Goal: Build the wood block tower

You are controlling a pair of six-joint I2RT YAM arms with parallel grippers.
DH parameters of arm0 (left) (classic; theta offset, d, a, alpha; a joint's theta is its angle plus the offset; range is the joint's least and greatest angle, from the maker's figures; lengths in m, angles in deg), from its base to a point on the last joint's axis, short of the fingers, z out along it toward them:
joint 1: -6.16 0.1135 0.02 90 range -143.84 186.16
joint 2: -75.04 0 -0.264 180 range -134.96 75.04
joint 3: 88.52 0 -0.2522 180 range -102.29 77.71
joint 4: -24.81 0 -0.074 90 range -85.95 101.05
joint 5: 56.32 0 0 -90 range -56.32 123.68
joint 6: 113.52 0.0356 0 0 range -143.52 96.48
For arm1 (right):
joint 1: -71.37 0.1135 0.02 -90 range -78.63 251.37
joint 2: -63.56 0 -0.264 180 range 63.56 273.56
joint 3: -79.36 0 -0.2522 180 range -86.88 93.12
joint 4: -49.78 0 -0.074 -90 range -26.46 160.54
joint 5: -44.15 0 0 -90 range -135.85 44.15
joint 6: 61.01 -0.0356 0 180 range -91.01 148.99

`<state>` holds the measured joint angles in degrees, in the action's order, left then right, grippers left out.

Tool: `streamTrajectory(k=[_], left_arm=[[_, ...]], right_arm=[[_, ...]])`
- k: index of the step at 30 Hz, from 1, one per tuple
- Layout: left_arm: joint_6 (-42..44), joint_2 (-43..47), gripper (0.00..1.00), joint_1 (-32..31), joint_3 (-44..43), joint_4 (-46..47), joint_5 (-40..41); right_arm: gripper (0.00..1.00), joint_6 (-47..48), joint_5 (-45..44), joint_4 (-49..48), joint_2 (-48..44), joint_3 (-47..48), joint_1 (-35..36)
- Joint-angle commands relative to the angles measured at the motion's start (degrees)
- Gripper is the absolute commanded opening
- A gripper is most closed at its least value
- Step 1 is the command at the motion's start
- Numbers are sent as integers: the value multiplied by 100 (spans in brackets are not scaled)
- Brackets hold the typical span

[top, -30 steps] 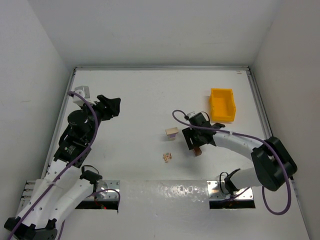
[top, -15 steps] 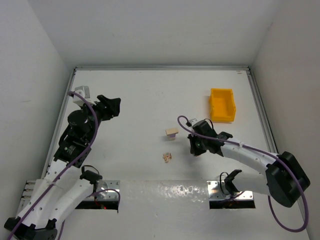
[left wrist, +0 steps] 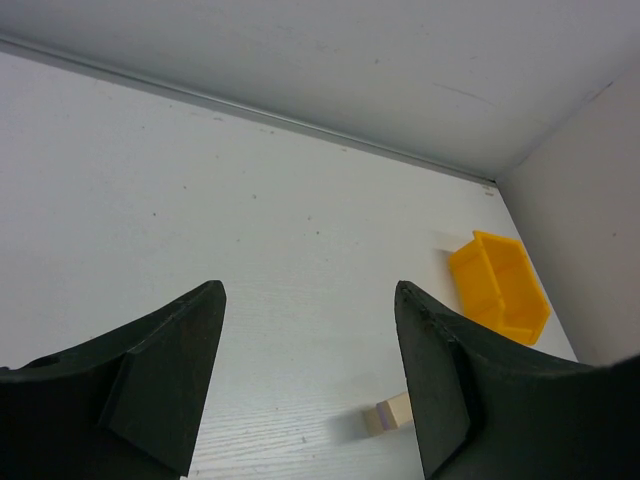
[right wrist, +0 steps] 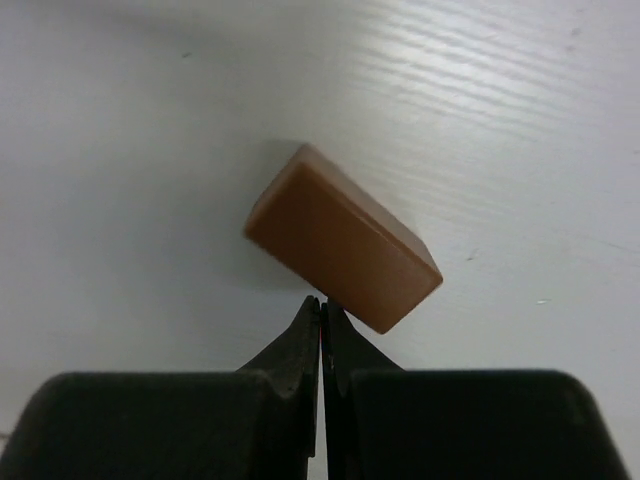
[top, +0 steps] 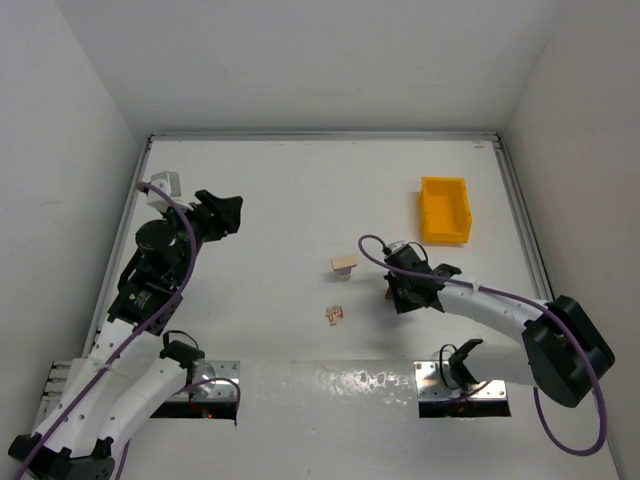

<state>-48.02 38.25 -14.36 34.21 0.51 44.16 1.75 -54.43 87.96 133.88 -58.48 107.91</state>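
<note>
A dark reddish-brown block (right wrist: 340, 240) lies skewed on the table in the right wrist view. My right gripper (right wrist: 321, 305) is shut, and its tips meet just at the block's near edge with nothing between them. In the top view the right gripper (top: 402, 296) hides part of this block. A pale tan block (top: 343, 266) lies to the left of it, and a smaller pale block with pink marks (top: 334, 314) sits nearer the front. My left gripper (top: 225, 212) hangs open at the far left, well away from all the blocks. In the left wrist view the left gripper (left wrist: 305, 290) is empty and the tan block (left wrist: 392, 413) shows beside its right finger.
A yellow plastic bin (top: 445, 210) stands at the back right, seen also as the yellow bin (left wrist: 497, 285) in the left wrist view. White walls close the table (top: 290, 190) on the left, back and right.
My right gripper went from open to shut and shifted slightly right. The brown block, seen by its tips a second ago, is now partly hidden under it in the top view. The left arm stayed still.
</note>
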Motion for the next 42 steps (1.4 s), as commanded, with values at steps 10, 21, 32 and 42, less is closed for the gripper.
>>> streamTrajectory(k=[10, 21, 32, 42], left_arm=[[-12, 15, 66, 56, -176, 132, -99], [-3, -12, 66, 65, -185, 132, -116], [6, 6, 66, 65, -176, 141, -143], [6, -47, 65, 74, -184, 149, -151]], right_arm=[[6, 334, -278, -422, 228, 473, -287], [89, 606, -363, -271, -416, 578, -234], [88, 589, -707, -649, 482, 842, -331], [77, 694, -408, -843, 798, 842, -559]])
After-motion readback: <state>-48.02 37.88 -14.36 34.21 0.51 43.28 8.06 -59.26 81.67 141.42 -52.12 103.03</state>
